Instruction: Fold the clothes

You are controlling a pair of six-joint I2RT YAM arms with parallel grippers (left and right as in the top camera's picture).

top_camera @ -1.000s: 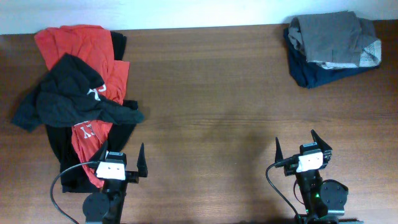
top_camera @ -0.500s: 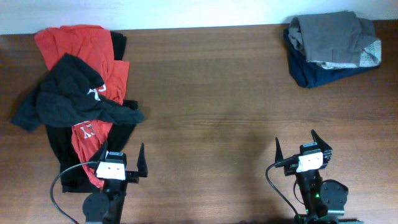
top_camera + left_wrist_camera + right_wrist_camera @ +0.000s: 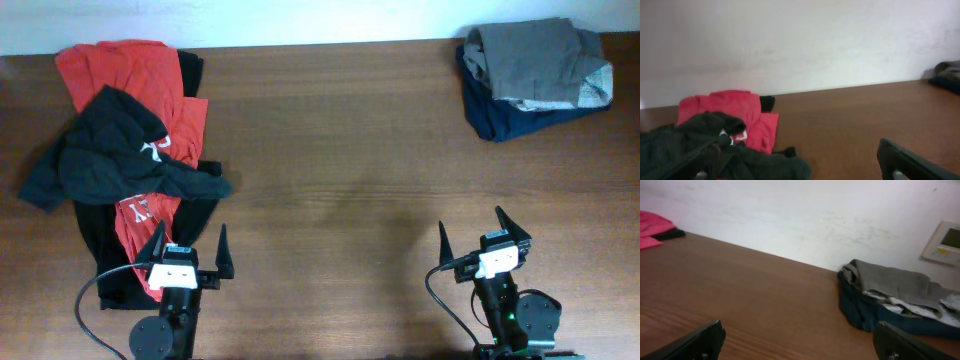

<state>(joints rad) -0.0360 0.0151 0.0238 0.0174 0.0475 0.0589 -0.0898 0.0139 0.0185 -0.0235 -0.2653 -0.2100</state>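
The clothes lie in two places. A crumpled black T-shirt with white lettering rests on a red shirt at the table's left. In the left wrist view the black T-shirt and red shirt lie ahead on the left. My left gripper is open and empty, above the pile's near edge. A folded grey garment sits on a navy one at the back right. My right gripper stands open and empty, well short of that stack.
The brown wooden table runs back to a white wall. A wall panel shows at the far right. More black cloth trails from the pile toward the left arm's base.
My left gripper has shifted slightly, so both its fingers show from overhead. The right gripper has barely moved. The clothes lie as before.
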